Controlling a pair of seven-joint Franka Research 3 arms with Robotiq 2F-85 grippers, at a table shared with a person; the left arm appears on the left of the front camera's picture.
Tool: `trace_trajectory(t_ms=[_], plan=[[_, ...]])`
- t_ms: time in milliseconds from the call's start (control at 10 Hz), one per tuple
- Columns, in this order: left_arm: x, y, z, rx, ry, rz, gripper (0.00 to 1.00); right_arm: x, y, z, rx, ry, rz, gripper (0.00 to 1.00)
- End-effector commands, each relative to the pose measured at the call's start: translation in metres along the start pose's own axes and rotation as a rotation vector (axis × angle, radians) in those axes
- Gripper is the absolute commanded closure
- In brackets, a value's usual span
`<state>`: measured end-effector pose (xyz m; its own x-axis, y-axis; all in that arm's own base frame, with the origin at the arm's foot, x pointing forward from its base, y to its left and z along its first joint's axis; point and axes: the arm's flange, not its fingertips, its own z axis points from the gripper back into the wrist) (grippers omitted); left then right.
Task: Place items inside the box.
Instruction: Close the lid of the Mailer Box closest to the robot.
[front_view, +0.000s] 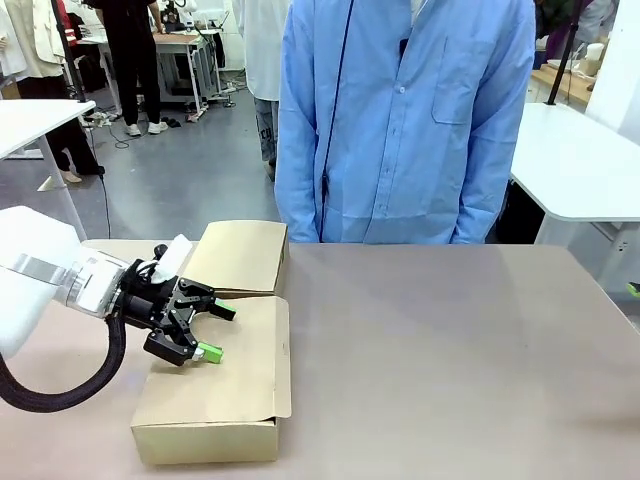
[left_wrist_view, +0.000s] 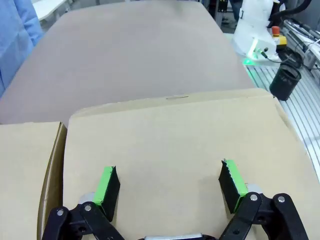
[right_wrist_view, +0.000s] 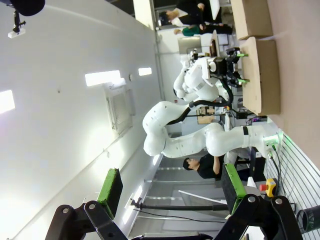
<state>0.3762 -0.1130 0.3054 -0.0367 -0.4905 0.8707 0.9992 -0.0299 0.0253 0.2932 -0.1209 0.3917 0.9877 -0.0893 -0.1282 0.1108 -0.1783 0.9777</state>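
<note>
Brown table (front_view: 450, 340), cardboard box (front_view: 215, 400), white tables (front_view: 580, 165) behind

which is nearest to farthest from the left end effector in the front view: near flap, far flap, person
From the left end effector:
1. Near flap, directly under it, lying closed on the box.
2. Far flap, just beyond it, toward the person.
3. Person, standing across the table.

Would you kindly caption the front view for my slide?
Left gripper, open, hovers over partly closed cardboard box; person waits opposite.
</note>
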Motion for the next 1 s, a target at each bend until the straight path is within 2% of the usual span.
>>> trace_trajectory(t_ms=[0, 300, 400, 700, 800, 900], plan=[[-0.013, -0.064, -0.005, 0.041, 0.037, 0.018, 0.00, -0.006, 0.003, -0.003, -0.002, 0.005, -0.016, 0.00], [0.000, -0.060, 0.011, 0.031, -0.034, 0.044, 0.00, -0.006, 0.003, -0.003, -0.002, 0.005, -0.016, 0.00], [0.010, -0.060, 0.028, 0.008, -0.093, 0.115, 0.00, -0.006, 0.003, -0.003, -0.002, 0.005, -0.016, 0.00], [0.035, -0.050, 0.100, -0.155, -0.287, 0.452, 0.00, -0.006, 0.003, -0.003, -0.002, 0.005, -0.016, 0.00], [0.039, -0.045, 0.124, -0.134, -0.352, 0.652, 0.00, -0.006, 0.003, -0.003, -0.002, 0.005, -0.016, 0.00], [0.040, -0.036, 0.150, -0.072, -0.371, 0.888, 0.00, -0.006, 0.003, -0.003, -0.002, 0.005, -0.016, 0.00]])
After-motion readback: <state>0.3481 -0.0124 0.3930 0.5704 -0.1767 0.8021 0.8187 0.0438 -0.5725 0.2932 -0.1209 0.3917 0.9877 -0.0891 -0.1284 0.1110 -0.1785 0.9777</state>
